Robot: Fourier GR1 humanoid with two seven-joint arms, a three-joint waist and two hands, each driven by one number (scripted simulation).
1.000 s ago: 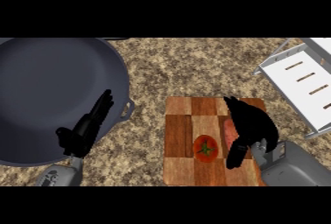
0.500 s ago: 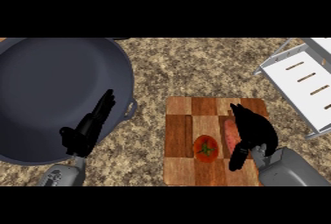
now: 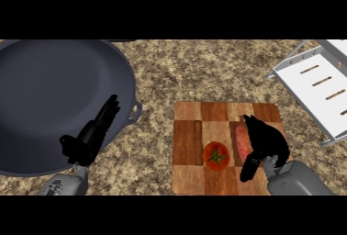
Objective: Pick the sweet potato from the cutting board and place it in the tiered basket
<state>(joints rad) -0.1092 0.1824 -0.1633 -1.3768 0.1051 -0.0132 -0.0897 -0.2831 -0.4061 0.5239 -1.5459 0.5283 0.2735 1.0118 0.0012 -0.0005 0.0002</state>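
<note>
Right black hand (image 3: 265, 143) curls over the long reddish sweet potato (image 3: 241, 142) on the checkered wooden cutting board (image 3: 192, 170), beside a red tomato (image 3: 216, 155).

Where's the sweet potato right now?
In the head view the sweet potato lies on the right half of the cutting board, just right of the tomato, with the right hand over its right side.

We see the cutting board (image 3: 203, 137) lower centre-right, tomato (image 3: 216, 155) on it, sweet potato (image 3: 241, 140) just right of tomato. Big pot (image 3: 47, 92) at left, tiered basket (image 3: 318, 87) upper right, apart from board.
</note>
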